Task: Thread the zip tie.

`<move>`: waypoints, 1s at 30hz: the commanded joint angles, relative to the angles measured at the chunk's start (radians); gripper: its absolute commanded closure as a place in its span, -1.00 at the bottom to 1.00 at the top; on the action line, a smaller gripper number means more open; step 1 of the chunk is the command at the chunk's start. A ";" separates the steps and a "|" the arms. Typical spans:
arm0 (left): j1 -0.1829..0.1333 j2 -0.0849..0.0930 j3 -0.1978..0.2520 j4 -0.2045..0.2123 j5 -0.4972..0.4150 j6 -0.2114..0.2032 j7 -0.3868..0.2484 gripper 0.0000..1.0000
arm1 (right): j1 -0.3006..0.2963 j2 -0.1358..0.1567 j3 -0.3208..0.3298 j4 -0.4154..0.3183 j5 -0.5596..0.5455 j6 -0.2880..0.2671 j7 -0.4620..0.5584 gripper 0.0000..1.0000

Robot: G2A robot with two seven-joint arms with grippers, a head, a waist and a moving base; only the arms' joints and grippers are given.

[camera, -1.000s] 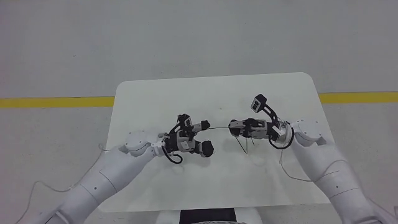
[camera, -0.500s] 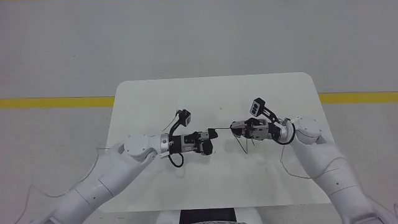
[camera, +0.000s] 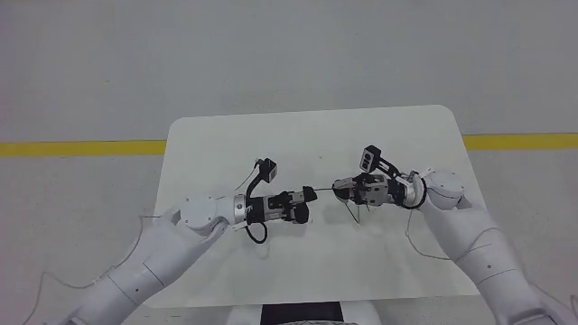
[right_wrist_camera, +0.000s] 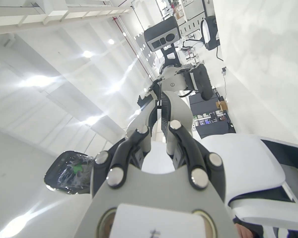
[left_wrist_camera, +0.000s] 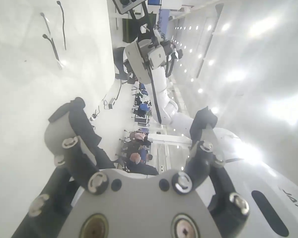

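Note:
A thin black zip tie [camera: 321, 188] stretches level above the white table [camera: 397, 135] between my two grippers. My right gripper [camera: 340, 186] is shut on one end of it; in the right wrist view its fingers [right_wrist_camera: 149, 115] are pressed close together. The strap [left_wrist_camera: 154, 95] runs out from that gripper toward my left gripper [left_wrist_camera: 139, 110]. The left gripper [camera: 305, 203] is open, with its two fingertips spread wide on either side of the strap's free end and not touching it.
Three spare zip ties [left_wrist_camera: 53, 48] lie loose on the table just below the right gripper, seen as thin dark lines [camera: 358, 209] from above. The table's near edge lies close behind both arms.
The left wrist has rolled over, bringing its camera to the top, and its gripper has settled at the strap's free end. The right gripper has stayed nearly in place, still holding the tie.

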 commanded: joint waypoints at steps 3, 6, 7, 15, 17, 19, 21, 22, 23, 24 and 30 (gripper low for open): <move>0.010 0.002 -0.009 -0.012 0.033 -0.015 0.016 -1.00 | 0.005 0.003 0.000 0.005 0.008 0.046 0.032 1.00; 0.016 0.003 -0.015 -0.016 0.012 -0.002 0.007 -1.00 | 0.005 0.005 0.005 0.007 0.003 0.035 0.028 1.00; 0.016 0.003 -0.018 -0.014 0.002 0.002 0.001 -1.00 | 0.003 0.006 0.007 0.006 -0.004 0.019 0.022 1.00; 0.017 0.000 -0.027 -0.001 -0.043 0.010 -0.021 -1.00 | -0.019 0.009 0.008 -0.014 -0.101 -0.192 -0.007 1.00; 0.016 -0.001 -0.029 0.001 -0.046 0.010 -0.025 -1.00 | -0.023 0.008 0.006 -0.016 -0.116 -0.232 -0.013 1.00; 0.018 -0.002 -0.029 0.002 -0.054 0.008 -0.028 -1.00 | -0.026 0.008 0.006 -0.019 -0.119 -0.264 -0.012 1.00; 0.016 -0.003 -0.029 0.003 -0.054 0.012 -0.036 -1.00 | -0.028 0.008 0.006 -0.021 -0.121 -0.283 -0.013 1.00; 0.014 -0.004 -0.027 0.002 -0.053 0.019 -0.045 -1.00 | -0.028 0.008 0.006 -0.021 -0.121 -0.283 -0.013 1.00; 0.014 -0.004 -0.027 0.002 -0.053 0.019 -0.045 -1.00 | -0.028 0.008 0.006 -0.021 -0.121 -0.283 -0.013 1.00; 0.014 -0.004 -0.027 0.002 -0.053 0.019 -0.045 -1.00 | -0.028 0.008 0.006 -0.021 -0.121 -0.283 -0.013 1.00; 0.014 -0.004 -0.027 0.002 -0.053 0.019 -0.045 -1.00 | -0.028 0.008 0.006 -0.021 -0.121 -0.283 -0.013 1.00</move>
